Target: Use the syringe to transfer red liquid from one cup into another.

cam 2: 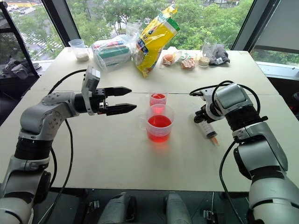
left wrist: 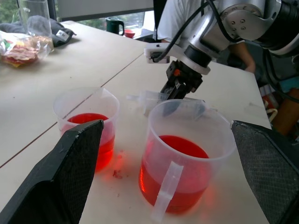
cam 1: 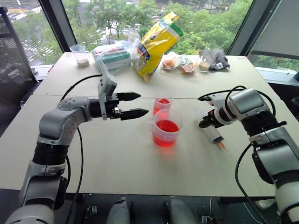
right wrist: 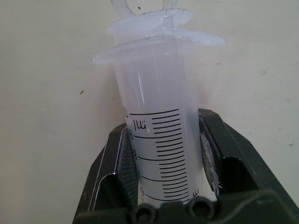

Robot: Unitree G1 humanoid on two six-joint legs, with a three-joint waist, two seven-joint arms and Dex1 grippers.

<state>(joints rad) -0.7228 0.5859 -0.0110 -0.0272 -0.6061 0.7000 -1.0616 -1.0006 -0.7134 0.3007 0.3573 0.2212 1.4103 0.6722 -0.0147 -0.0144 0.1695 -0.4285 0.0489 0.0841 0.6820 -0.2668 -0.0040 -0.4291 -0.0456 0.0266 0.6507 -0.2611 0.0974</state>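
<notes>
Syringe [right wrist: 161,140] lies on the table [cam 1: 117,158], its barrel clamped between the closed fingers of the right gripper [cam 1: 207,120], orange tip toward the near edge. To its left stands the handled cup [cam 1: 166,128] holding red liquid [cam 1: 167,126]; touching or just behind it is the small cup [cam 1: 162,104], also red. The left gripper [cam 1: 131,105] hovers left of both cups, jaws spread wide, empty. Farther back lies a yellow bag [cam 1: 156,43].

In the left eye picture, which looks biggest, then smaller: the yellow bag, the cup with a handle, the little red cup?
1. Yellow bag, though farthest away.
2. Cup with a handle.
3. Little red cup, slightly farther than the handled one.
</notes>
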